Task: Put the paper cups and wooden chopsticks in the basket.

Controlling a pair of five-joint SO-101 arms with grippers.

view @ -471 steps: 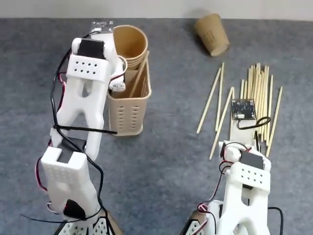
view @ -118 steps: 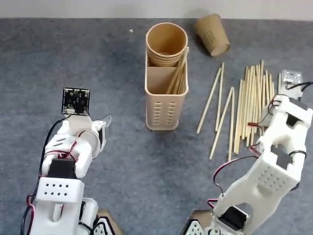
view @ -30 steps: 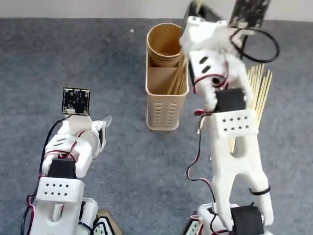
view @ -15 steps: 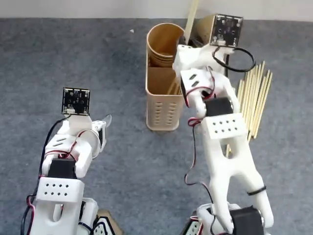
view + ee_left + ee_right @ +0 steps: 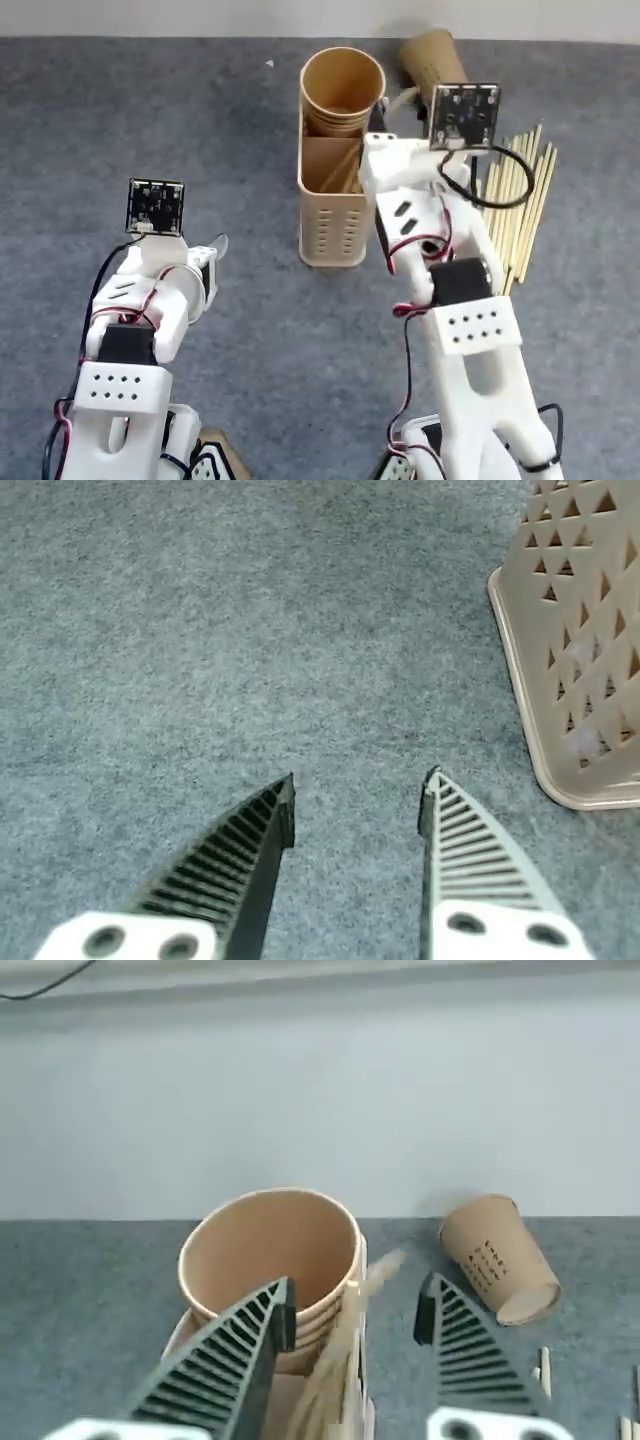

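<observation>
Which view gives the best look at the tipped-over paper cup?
Right wrist view: the tipped paper cup lies on its side, whole outline unobstructed. High view catches most of it, the rest hidden behind the right arm's camera board. Left wrist view faces the basket wall and carpet instead.

We see a tan, perforated basket (image 5: 338,225) standing upright, split into two compartments. A stack of paper cups (image 5: 342,85) sits mouth-up in the basket's far compartment, and a few wooden chopsticks (image 5: 350,172) lean in its near one. A lone paper cup (image 5: 428,55) lies on its side just beyond the basket's far right corner. The loose chopsticks (image 5: 525,230) lie roughly parallel to the right of the basket.
</observation>
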